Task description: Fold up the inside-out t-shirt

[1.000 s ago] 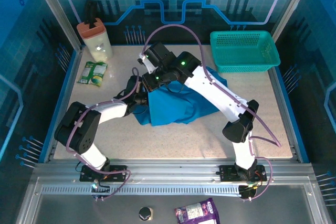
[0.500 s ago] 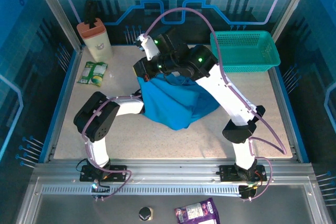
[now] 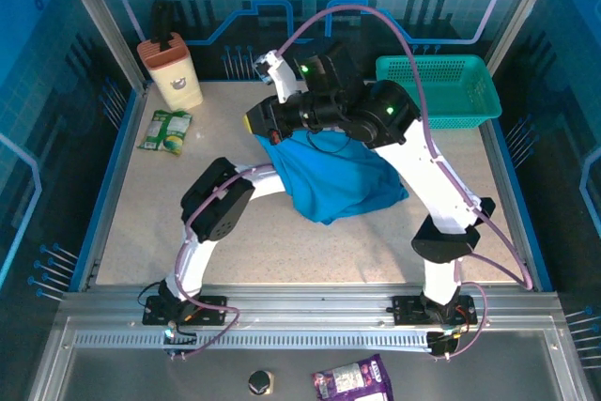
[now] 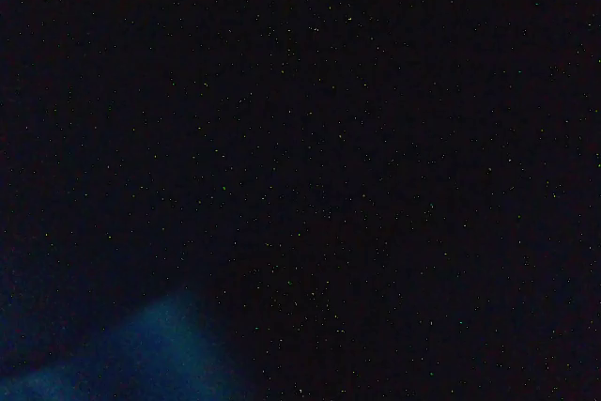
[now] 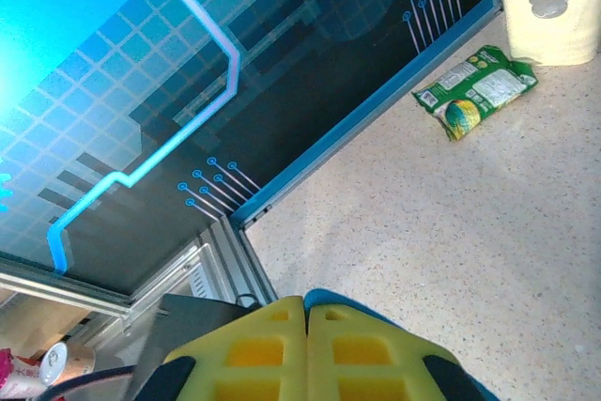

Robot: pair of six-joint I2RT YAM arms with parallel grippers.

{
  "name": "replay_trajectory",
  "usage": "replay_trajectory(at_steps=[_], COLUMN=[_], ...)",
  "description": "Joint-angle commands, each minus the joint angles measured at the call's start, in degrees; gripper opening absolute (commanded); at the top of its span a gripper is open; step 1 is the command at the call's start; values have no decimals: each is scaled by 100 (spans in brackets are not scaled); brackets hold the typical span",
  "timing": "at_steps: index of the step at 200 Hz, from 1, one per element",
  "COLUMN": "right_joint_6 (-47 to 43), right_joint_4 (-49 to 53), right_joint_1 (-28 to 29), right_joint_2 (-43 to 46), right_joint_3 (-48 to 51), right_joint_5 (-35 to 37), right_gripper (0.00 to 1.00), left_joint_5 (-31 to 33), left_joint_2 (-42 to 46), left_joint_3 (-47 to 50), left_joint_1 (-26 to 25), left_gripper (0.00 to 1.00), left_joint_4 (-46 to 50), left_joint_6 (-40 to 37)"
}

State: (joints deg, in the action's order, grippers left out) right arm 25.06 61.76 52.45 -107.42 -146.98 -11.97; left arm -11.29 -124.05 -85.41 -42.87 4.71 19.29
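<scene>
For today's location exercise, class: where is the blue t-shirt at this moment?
In the top view, the t-shirt is bunched mid-table, its far-left corner pinched by the right gripper, the teal basket beyond it to the right.

open tabletop point(image 3: 310, 251) near edge, t-shirt point(image 3: 343, 185) crowding centre, basket point(image 3: 437, 91) back right, jug point(image 3: 172, 72) back left

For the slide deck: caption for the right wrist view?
Right end effector shut on the blue t-shirt, held above the speckled table.
</scene>
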Motion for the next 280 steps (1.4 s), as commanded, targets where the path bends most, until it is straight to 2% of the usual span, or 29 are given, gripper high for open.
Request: replay_trajectory(at_steps=[1,8,21,46,78,120,144,163,192,221,241,260,280], right_joint_6=[-224,-279,-302,-166,29,43,33,-82,-186,-214,-221,-228,-253], right_joint_4=[-427,-379,-279,-252,-719,-1152,-1589,-1858,-2225,-2588,-2623,-2520,-2371], right_joint_1=[137,109,-18,-579,-1594,-2994,-3646,-3936,-4140,-4156,-4167,-4143,-4032], right_joint_2=[503,611,821,1372,2284,2945,2954,2726,2199,1572,1173,962,909], right_joint_3=[125,263,622,1680,3637,5677,6544,7003,7475,7807,7897,7886,7822], right_joint_5=[77,292,648,1041,1222,1381,1188,1370,1443,1516,1727,1577,1509], right_gripper=[0,0,0,0,0,0,0,0,0,0,0,0,0], left_joint_5=[939,1025,1123,1304,1069,-12,-775,-1368,-2042,-2735,-2690,-2363,-2758], left_joint_2=[-545,-600,-621,-388,496,2121,2908,3445,4212,4535,4593,4442,4327], left_joint_3=[-488,-564,-570,-360,327,1259,1439,1539,1695,1583,1353,975,915], left_joint_1=[-217,-239,-257,-236,5,631,862,1130,1618,2001,2226,2249,2253], left_gripper=[73,70,57,24,0,0,0,0,0,0,0,0,0], left_joint_4=[1697,1820,1911,1912,1653,1298,1402,1426,1202,1122,1566,2407,2576], left_joint_6=[-676,-756,-854,-1048,-1057,-929,-1124,-1008,-560,-134,-77,-478,-573])
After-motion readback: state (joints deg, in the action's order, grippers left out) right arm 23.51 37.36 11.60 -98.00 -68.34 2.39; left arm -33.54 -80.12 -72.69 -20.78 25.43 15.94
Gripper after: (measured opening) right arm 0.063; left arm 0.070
